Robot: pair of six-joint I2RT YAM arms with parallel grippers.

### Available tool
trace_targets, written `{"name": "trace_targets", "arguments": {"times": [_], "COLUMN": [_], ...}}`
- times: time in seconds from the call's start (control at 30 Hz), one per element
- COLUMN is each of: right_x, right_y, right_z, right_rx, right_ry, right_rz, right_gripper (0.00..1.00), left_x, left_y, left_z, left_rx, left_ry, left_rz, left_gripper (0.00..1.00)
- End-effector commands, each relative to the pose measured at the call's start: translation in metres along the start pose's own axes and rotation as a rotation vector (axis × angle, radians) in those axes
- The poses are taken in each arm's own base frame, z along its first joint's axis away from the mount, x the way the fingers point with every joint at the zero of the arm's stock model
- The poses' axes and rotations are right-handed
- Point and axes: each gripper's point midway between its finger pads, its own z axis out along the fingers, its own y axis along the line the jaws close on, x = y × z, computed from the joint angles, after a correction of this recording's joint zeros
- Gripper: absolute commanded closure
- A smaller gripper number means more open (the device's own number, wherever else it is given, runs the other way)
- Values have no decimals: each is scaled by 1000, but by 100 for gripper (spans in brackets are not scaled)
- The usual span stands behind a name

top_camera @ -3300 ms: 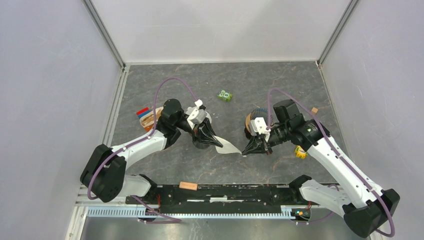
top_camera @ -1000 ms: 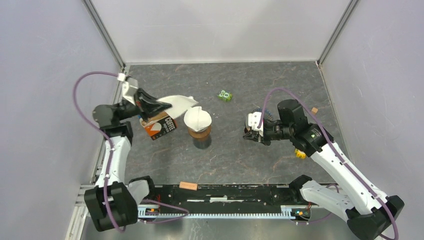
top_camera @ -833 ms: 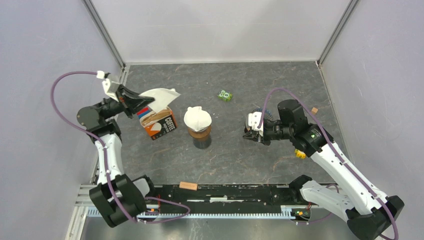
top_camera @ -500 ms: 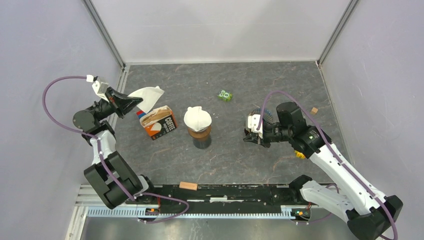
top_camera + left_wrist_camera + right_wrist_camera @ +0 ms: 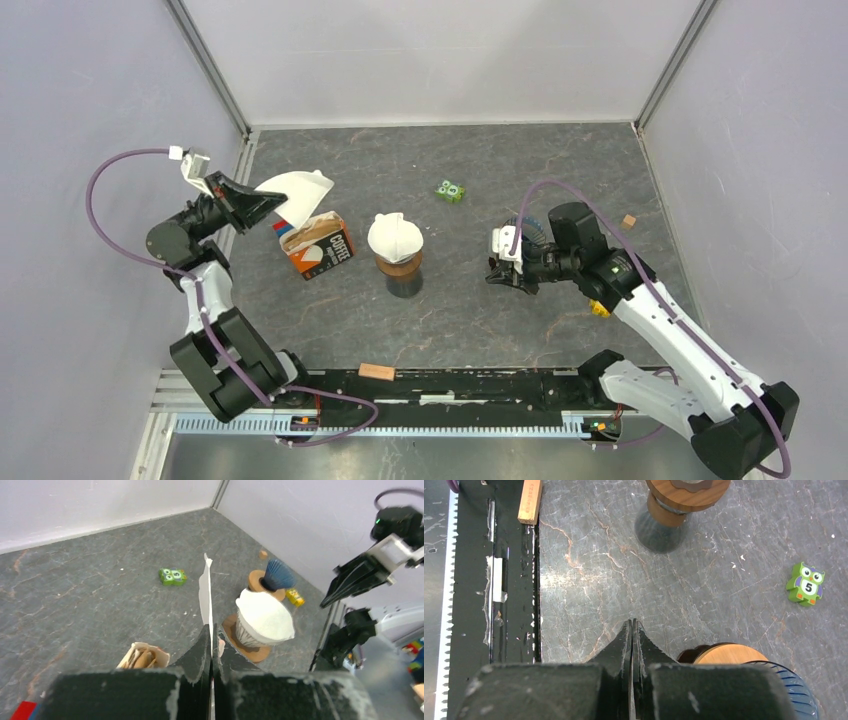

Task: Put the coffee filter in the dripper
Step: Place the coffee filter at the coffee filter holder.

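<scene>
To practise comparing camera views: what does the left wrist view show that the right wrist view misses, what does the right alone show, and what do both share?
Only the left wrist view: the flat paper filter pinched in the left gripper, the open box, the white filter seated in the dripper, a yellow block. Only the right wrist view: the wooden block on the black rail. Both: the green owl block, the dripper's wooden collar, the blue ribbed cone on its stand.
</scene>
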Motion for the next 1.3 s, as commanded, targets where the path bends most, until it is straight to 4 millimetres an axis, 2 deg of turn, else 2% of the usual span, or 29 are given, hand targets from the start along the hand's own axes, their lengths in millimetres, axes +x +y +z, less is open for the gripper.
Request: {"name": "trace_targets", "arguments": {"times": [0.0,0.03,0.07,0.1,0.13,0.2,0.23,0.3,0.4,0.47,0.6,0.7,0.87,0.97,1.13,1.27], "right_x": [-17,-17,-17,-17,-17,-17,-17,-15,-14,-12,-8,-6,-2,-1,2,3], "right_y": [-6,-6,-6,-6,-6,-6,-6,-6,-5,-3,0,1,3,2,2,2], "right_z": [-3,-3,-4,-4,-4,-4,-4,-5,-8,-9,-8,-8,-7,-7,-7,-7], "right_rx": [6,8,10,11,10,11,10,14,22,27,26,27,28,33,38,39], "right_ry": [-43,-43,-43,-44,-44,-43,-42,-41,-41,-41,-44,-45,-44,-44,-39,-39], "right_rz": [-12,-11,-13,-13,-13,-12,-12,-9,-9,-15,-19,-24,-23,-24,-18,-17], "right_gripper": [99,99,99,99,99,99,100,100,100,100,100,100,100,100,100,100], "left_x": [-33,-39,-36,-38,-31,-24,-26,-31,-33,-24,8,19,33,43,48,51], "left_y": [11,19,28,35,38,32,26,30,43,48,63,57,44,44,39,34], "left_z": [6,10,14,23,32,57,66,73,64,53,26,15,10,7,3,4], "left_rx": [-84,-118,-165,-225,-295,-378,-366,-410,-514,-545,-590,-541,-422,-369,-303,-264], "left_ry": [-112,-131,-125,-111,-46,47,44,43,111,226,500,602,697,743,775,780], "left_rz": [-146,-170,-203,-186,-126,4,10,12,102,166,227,326,430,493,598,599], "left_gripper": [98,98,98,98,98,98,98,98,98,98,98,98,98,98,98,98]}}
